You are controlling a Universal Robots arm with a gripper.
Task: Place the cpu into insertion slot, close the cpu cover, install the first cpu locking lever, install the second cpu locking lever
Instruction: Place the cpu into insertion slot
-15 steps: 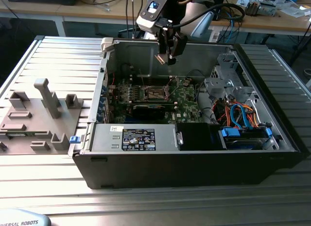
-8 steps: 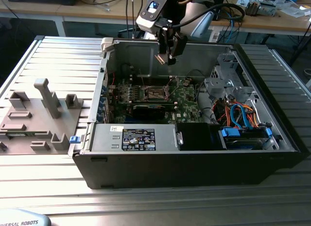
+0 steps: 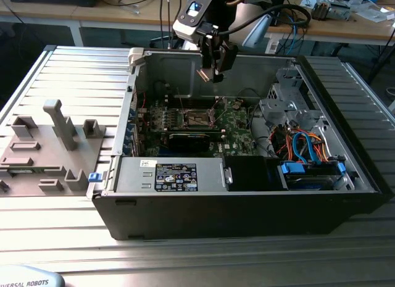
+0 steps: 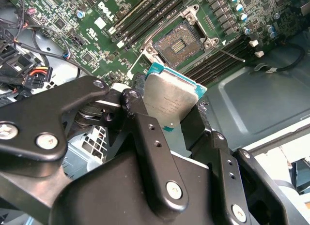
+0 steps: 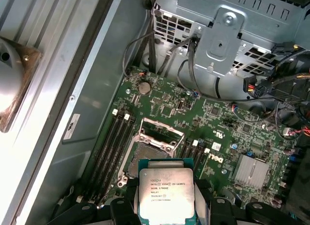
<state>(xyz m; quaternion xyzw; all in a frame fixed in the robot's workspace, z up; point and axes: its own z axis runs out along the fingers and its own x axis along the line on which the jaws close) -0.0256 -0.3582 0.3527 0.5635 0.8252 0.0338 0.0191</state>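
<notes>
My gripper (image 3: 213, 68) hangs above the open computer case, shut on the cpu (image 3: 203, 73). In both wrist views the cpu (image 4: 169, 97) (image 5: 166, 192) shows its dull silver top and green edge, clamped by two sides between the black fingers (image 4: 145, 133). The insertion slot (image 4: 180, 45) (image 5: 147, 159) (image 3: 199, 118) lies bare on the green motherboard (image 3: 237, 123), below the chip and apart from it. The cpu cover (image 5: 161, 133) stands swung open at the slot's edge. A thin wire lever (image 4: 227, 51) sticks out beside the slot.
Long memory slots (image 5: 114, 142) flank the socket. A metal drive cage (image 5: 227, 36) and cable bundles (image 3: 302, 145) crowd the case's side on the exterior view's right. A power supply (image 3: 173, 176) sits along the near wall. A grey fixture (image 3: 49, 145) stands outside, on the exterior view's left.
</notes>
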